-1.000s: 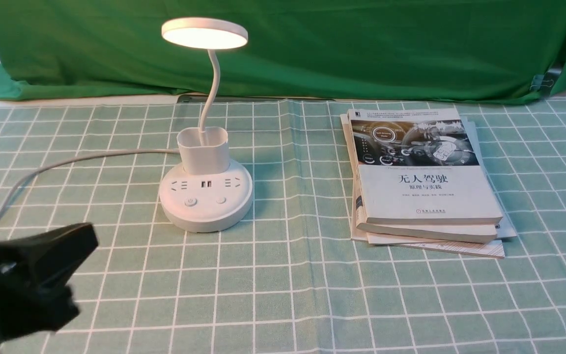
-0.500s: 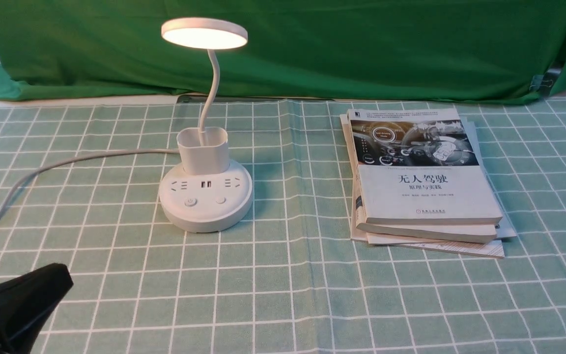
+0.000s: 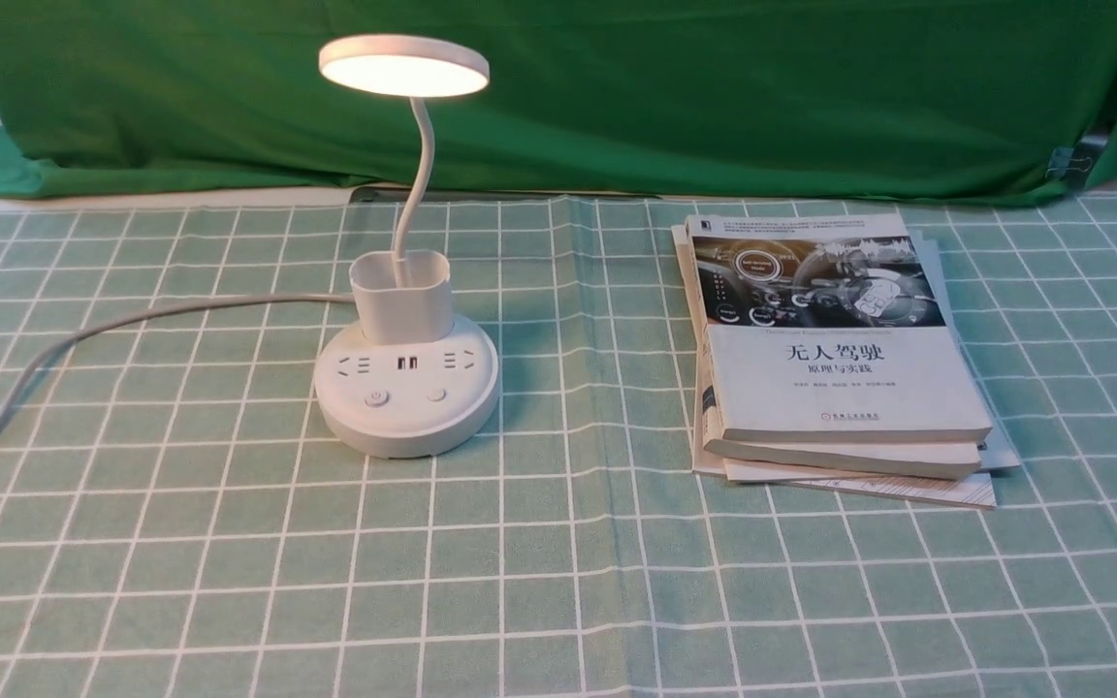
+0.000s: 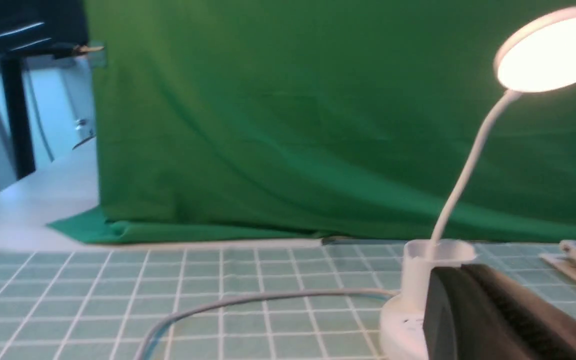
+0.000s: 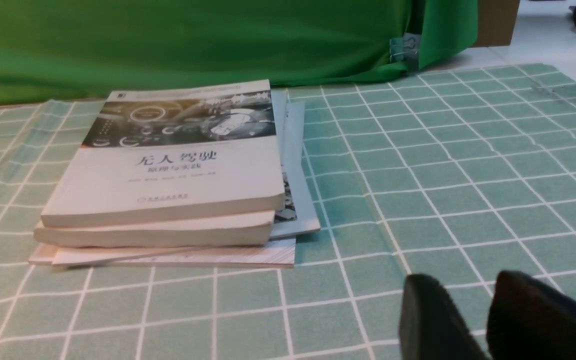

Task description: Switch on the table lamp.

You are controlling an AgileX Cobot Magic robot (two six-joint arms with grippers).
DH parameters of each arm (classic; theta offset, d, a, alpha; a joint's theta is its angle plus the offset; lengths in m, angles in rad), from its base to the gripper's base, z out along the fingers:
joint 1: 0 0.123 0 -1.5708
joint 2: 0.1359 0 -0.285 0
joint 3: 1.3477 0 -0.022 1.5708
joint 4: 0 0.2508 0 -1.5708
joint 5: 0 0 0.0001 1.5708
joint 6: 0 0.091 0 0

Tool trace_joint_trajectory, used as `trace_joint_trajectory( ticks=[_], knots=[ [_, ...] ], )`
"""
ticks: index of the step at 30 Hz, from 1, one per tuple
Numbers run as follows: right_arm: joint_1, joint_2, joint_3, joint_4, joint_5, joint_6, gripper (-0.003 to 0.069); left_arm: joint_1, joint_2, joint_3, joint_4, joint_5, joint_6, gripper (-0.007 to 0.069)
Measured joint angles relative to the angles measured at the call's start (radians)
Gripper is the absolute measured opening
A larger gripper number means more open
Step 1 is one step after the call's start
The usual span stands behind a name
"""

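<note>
We see the lamp (image 3: 405,388) glowing at the upper left of the front view, its cord (image 3: 132,318) running to the left edge. Books (image 3: 840,339) lie stacked at upper right on the checked cloth (image 3: 558,562). In our wrist views, the left gripper's fingers (image 4: 443,310) are closed; the right gripper's fingers (image 5: 430,310) stand slightly apart, holding nothing.

Lamp head (image 3: 403,76) glowing warm; right end effector (image 5: 473,320) blurred.
</note>
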Motion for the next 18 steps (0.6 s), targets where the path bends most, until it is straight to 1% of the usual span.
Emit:
trace_joint_trajectory(
  ticks=[2,5,6,8,10,18],
  knots=[
    [0.000,-0.001,0.000,0.000,-0.001,0.000,0.0241,0.007,-0.004,0.001,-0.014,0.058,-0.005,0.0004],
    [0.000,-0.001,0.000,0.000,-0.002,0.000,0.0241,0.009,-0.005,0.001,-0.055,0.194,-0.003,0.0004],
    [0.000,-0.001,0.000,0.000,-0.002,0.000,0.0241,0.009,-0.005,0.001,-0.060,0.210,-0.001,0.0004],
    [0.000,-0.001,0.000,0.000,-0.002,0.000,0.0241,0.010,-0.005,0.002,-0.078,0.265,0.042,0.0004],
    [0.000,-0.001,0.000,0.000,-0.002,0.000,0.0241,0.010,-0.006,0.002,-0.085,0.278,0.068,0.0004],
    [0.000,-0.001,0.000,0.000,-0.003,0.000,0.0241,0.010,-0.007,0.002,-0.094,0.290,0.077,0.0004]
  ],
)
